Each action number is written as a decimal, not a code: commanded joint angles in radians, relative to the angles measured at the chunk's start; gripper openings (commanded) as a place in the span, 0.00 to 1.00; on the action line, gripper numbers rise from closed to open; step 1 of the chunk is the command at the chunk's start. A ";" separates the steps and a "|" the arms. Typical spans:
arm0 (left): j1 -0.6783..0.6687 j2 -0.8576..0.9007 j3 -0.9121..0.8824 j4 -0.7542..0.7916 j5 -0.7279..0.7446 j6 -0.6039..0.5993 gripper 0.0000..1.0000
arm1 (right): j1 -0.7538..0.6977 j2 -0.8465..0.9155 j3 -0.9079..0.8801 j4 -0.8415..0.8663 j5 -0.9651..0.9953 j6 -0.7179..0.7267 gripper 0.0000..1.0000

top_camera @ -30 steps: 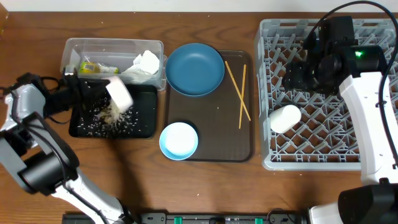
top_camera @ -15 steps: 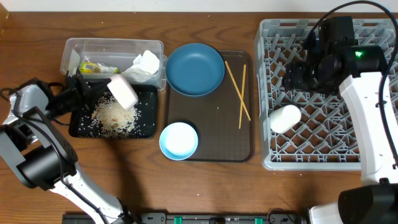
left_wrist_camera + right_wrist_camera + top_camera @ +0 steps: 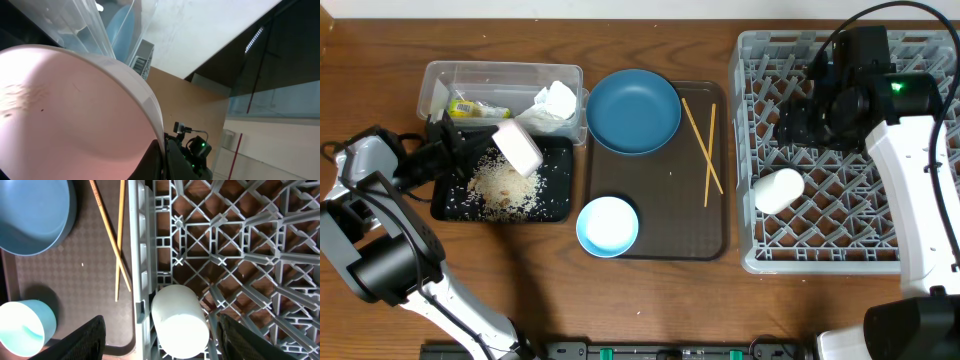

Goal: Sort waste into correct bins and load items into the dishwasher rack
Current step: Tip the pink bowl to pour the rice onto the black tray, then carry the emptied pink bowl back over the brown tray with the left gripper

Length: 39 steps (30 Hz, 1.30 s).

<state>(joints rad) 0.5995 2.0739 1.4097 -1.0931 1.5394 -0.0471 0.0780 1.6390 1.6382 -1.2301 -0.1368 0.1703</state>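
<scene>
My left gripper (image 3: 488, 146) is shut on the rim of the white bowl (image 3: 518, 148), which is tipped on edge over the black tray (image 3: 556, 203). A heap of rice crumbs (image 3: 504, 188) lies on that tray. In the left wrist view the bowl (image 3: 75, 105) fills the lower left of the frame, its rim pinched between the fingers (image 3: 176, 162). The clear tub (image 3: 502, 73) holds the napkin (image 3: 556, 100) and the wrapper (image 3: 476, 108). Over the grey rack (image 3: 820, 262), my right gripper (image 3: 792, 125) hangs open above the white cup (image 3: 179, 320), which lies on its side.
The brown serving tray (image 3: 672, 228) carries the dark blue plate (image 3: 633, 110), the light blue bowl (image 3: 608, 225) at its front left corner and two chopsticks (image 3: 704, 148). The rack's left wall (image 3: 134, 255) runs beside the chopsticks (image 3: 114, 240).
The bowl tipped further and rose slightly, and the rice that was falling from it now lies in a pile on the black tray. The right arm has not moved.
</scene>
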 commanded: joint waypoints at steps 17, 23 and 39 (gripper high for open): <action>0.000 -0.011 -0.002 -0.077 0.033 0.021 0.06 | 0.015 -0.021 0.016 -0.001 0.010 -0.019 0.69; 0.000 -0.013 -0.002 -0.112 0.033 0.022 0.06 | 0.015 -0.021 0.016 -0.001 0.010 -0.019 0.69; 0.002 -0.158 0.002 -0.134 0.002 0.106 0.06 | 0.015 -0.021 0.016 0.000 0.010 -0.019 0.69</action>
<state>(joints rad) 0.6003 1.9961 1.4094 -1.2289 1.5414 0.0322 0.0780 1.6390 1.6382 -1.2308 -0.1368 0.1703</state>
